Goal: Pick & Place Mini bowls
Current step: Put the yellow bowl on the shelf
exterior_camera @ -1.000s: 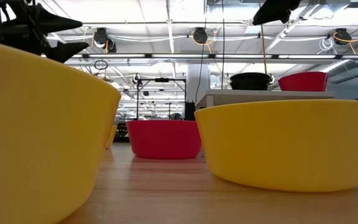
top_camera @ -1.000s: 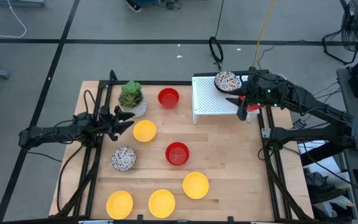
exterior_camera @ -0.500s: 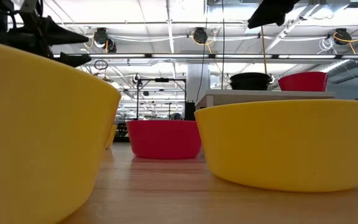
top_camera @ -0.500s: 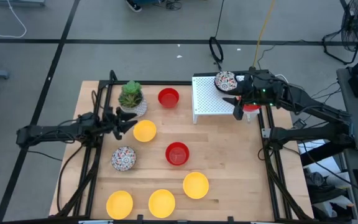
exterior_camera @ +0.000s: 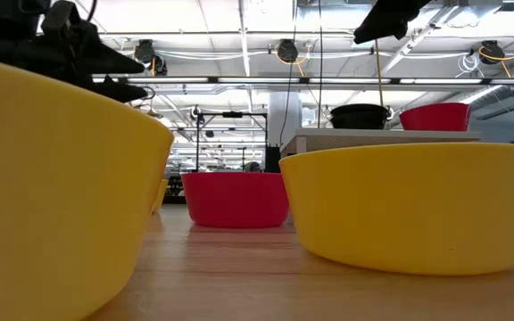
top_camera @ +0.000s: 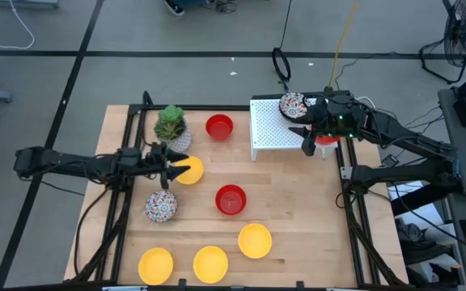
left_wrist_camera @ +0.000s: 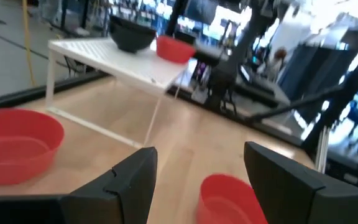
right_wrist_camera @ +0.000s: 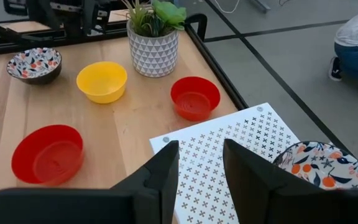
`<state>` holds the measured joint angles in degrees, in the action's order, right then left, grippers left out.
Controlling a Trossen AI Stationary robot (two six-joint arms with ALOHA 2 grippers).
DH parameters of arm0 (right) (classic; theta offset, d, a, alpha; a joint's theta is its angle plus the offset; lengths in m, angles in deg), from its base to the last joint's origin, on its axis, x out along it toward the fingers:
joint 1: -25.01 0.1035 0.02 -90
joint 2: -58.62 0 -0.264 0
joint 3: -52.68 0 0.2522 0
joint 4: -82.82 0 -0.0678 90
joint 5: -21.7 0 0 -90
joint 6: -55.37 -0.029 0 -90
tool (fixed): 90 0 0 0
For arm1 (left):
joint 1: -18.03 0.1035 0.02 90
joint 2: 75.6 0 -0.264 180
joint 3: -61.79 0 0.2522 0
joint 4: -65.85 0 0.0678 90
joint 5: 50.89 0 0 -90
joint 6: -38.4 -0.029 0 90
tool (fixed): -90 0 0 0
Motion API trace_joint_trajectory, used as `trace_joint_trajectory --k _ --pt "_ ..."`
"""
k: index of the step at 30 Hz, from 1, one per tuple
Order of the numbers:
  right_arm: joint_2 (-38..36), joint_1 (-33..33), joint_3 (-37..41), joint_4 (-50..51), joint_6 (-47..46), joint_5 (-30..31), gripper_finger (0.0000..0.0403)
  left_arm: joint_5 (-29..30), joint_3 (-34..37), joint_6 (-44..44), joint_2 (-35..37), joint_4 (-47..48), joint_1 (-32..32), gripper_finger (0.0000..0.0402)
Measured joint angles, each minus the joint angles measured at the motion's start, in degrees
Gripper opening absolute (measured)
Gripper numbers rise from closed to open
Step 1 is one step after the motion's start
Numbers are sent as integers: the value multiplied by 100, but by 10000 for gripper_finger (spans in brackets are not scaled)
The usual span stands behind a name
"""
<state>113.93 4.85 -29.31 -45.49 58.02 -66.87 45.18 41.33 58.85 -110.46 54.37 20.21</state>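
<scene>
- Nearest on the tabletop point(top_camera: 298, 202) sit three yellow bowls: one at the near left point(top_camera: 155, 263), one beside it point(top_camera: 210, 263), and one a little farther and to the right point(top_camera: 255, 240).
- Past those come a speckled bowl point(top_camera: 161, 205) on the left and a red bowl point(top_camera: 230, 200) near the middle, well apart from each other.
- Farther still, the left gripper point(top_camera: 171, 167) hangs over the near-left edge of a fourth yellow bowl point(top_camera: 191, 170); its fingers point(left_wrist_camera: 126, 180) are spread and hold nothing.
- Behind it stands the potted plant point(top_camera: 171, 126), with another red bowl point(top_camera: 219, 126) to its right near the far edge.
- At the far right is a white rack point(top_camera: 277, 129). A second speckled bowl point(top_camera: 294, 104) rests on its far side, and a third red bowl point(top_camera: 325, 139) shows partly beneath the right arm.
- The right gripper point(top_camera: 306, 137) hovers over the rack's right part, fingers point(right_wrist_camera: 163, 171) parted and empty.
- Count: four yellow, three red, two speckled, nine bowls in all.
- Progress, as I judge it: two bowls look placed on the rack and seven wait on the tabletop, so most of the job is left; the yellow bowl under the left gripper seems next.
</scene>
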Motion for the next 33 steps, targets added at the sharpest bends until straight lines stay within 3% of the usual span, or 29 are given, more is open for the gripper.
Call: trace_joint_trajectory --k 10,19,26,33 --pt "0 0 0 4 0 0 116 46 -655 -315 -1533 18 -384 244" --pt "-2 0 171 4 0 0 116 704 -1383 -2212 -2562 -213 -693 244" --pt "0 0 559 12 88 0 116 768 -1828 -805 -3014 9 -733 244" --pt "0 0 606 -2 107 -2 116 706 -2232 380 -3551 1858 -994 244"
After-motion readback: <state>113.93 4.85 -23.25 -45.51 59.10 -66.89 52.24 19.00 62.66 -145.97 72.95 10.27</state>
